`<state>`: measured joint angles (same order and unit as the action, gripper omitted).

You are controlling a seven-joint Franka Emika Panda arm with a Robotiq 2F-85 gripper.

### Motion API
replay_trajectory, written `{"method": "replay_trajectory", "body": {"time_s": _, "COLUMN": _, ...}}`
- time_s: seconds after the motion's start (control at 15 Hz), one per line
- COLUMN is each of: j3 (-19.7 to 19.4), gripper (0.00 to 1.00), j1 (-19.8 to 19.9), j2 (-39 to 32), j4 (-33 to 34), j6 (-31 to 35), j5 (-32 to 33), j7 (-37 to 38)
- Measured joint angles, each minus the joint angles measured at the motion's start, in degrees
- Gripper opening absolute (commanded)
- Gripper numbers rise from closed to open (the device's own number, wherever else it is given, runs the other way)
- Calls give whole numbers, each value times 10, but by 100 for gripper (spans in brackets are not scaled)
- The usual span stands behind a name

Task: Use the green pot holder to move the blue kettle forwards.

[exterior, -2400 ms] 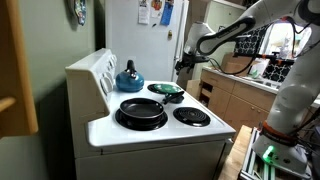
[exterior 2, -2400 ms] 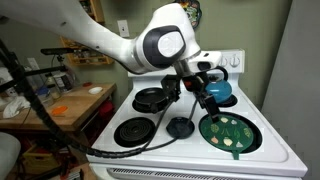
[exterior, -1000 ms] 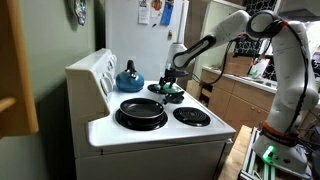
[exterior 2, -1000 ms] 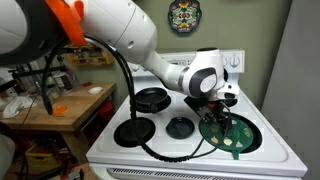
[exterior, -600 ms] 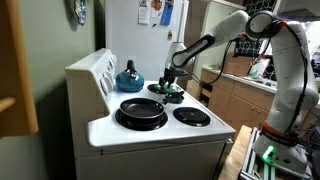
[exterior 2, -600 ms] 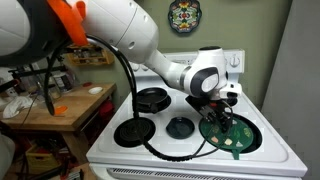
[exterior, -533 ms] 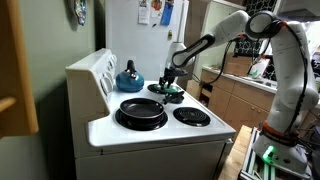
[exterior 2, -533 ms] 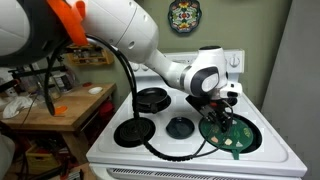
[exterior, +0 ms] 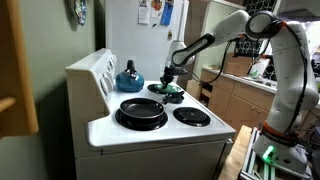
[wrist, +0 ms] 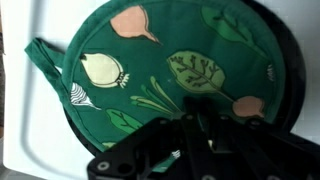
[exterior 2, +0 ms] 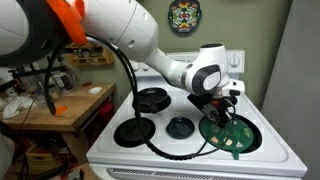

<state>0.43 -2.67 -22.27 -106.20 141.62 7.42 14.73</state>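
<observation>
The green pot holder (wrist: pixel 170 60), a round dark green pad printed with vegetables, lies flat on a stove burner; it shows in both exterior views (exterior: pixel 171 93) (exterior 2: pixel 230 136). My gripper (wrist: pixel 195 125) points down at it, fingers drawn together. It shows in both exterior views (exterior: pixel 168 84) (exterior 2: pixel 222 112) right on top of the pad. The blue kettle (exterior: pixel 129 76) stands on the burner beside the pad, close to the stove's control panel, apart from the gripper. My wrist hides it in an exterior view.
A black frying pan (exterior: pixel 141 110) (exterior 2: pixel 152 98) sits on a burner. A bare burner lies nearer the stove's front edge. A white fridge (exterior: pixel 150 40) stands behind the stove, and a wooden counter (exterior 2: pixel 60 105) lies beside it.
The jaws have closed from wide open over the pot holder. The arm has come down to the pad, and the kettle and pan have not moved.
</observation>
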Motion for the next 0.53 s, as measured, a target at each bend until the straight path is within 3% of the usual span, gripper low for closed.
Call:
{"method": "replay_trajectory", "body": {"time_s": 0.47, "j3": -32, "gripper": 97, "j1": -2, "j2": 2, "j4": -8, "j6": 25, "j5": 8, "j7": -10}}
{"method": "replay_trajectory", "body": {"time_s": 0.53, "j3": -32, "gripper": 100, "j1": -1, "j2": 2, "j4": -10, "j6": 30, "j5": 7, "j7": -15}}
